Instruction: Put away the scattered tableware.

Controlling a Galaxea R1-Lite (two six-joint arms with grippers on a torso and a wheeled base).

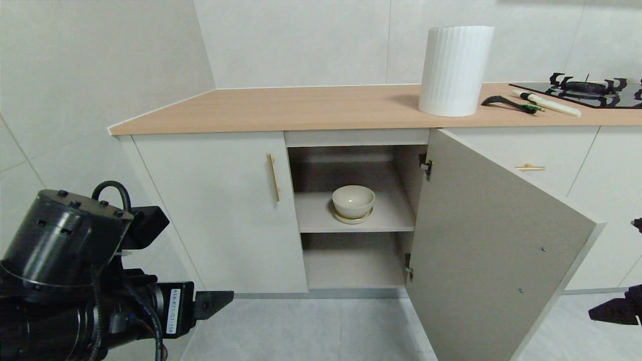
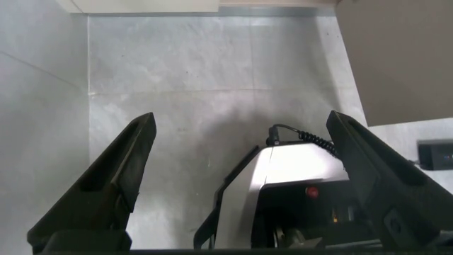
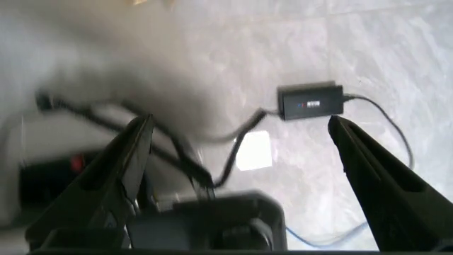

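We judge the job part done. Inside the pale cabinet point(image 1: 210, 210), its flat grey door point(image 1: 491, 240) swung open, a cream ceramic bowl point(image 1: 353, 199) sits on a small cream plate point(image 1: 353, 219) on the middle shelf point(image 1: 391, 215). Still out on the light wooden surface point(image 1: 301, 108), beside a tall white ribbed cylinder point(image 1: 455, 70), lie a black curved utensil point(image 1: 506, 103) and a slim white-handled utensil point(image 1: 549, 106). Both lie well apart from our jaws. The left arm point(image 1: 65, 271) and right arm point(image 1: 617, 311) hang low over the grey floor point(image 1: 311, 326), each pair of jaws spread apart, holding nothing.
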